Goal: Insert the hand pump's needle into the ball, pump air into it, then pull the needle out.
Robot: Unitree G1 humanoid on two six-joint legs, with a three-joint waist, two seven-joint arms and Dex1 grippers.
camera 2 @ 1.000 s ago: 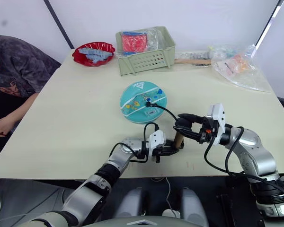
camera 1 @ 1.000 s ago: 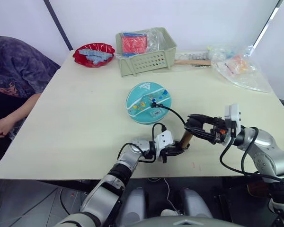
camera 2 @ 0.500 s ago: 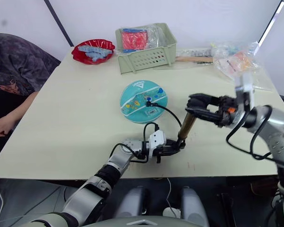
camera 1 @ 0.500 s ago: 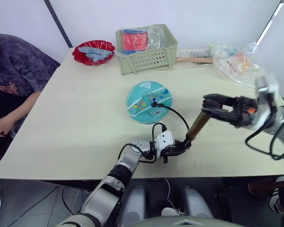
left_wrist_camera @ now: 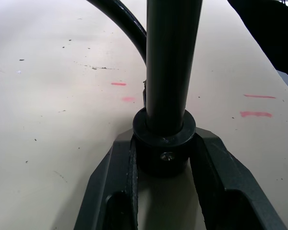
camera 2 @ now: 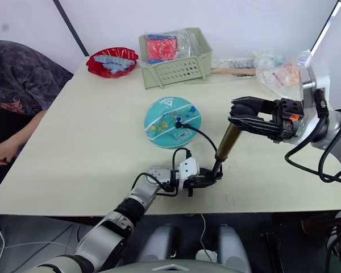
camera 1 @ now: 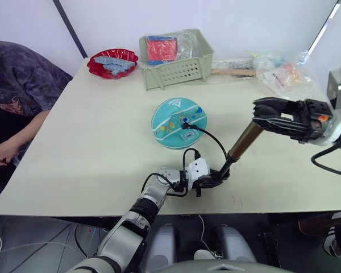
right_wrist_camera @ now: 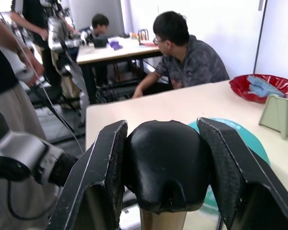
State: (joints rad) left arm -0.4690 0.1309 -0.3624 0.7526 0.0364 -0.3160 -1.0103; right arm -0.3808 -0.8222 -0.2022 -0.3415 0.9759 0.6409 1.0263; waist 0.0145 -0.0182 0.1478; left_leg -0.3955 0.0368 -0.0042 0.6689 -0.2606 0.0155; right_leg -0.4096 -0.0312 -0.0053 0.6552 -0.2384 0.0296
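The teal ball [camera 1: 178,122] lies mid-table. The hand pump [camera 1: 245,140] stands tilted and drawn out, its bronze barrel raised above a thin black rod [camera 1: 225,166]. My left gripper [camera 1: 215,180] rests on the table, shut on the pump's black bottom collar [left_wrist_camera: 164,145]. My right gripper [camera 1: 268,116] is up in the air to the right, shut on the black handle [right_wrist_camera: 164,163]. The black hose [camera 1: 211,138] loops from the pump's foot to a small black fitting [camera 1: 184,120] on top of the ball. The needle's pin is hidden there.
A green basket [camera 1: 176,71] with red packets stands at the back. A red bowl [camera 1: 112,63] is to its left and plastic bags [camera 1: 287,77] at the back right. A seated person [camera 1: 17,85] is at the table's left edge.
My right gripper has risen up and to the right with the handle, pulling the bronze barrel away from the left gripper and baring the black rod. Left gripper and ball stayed put.
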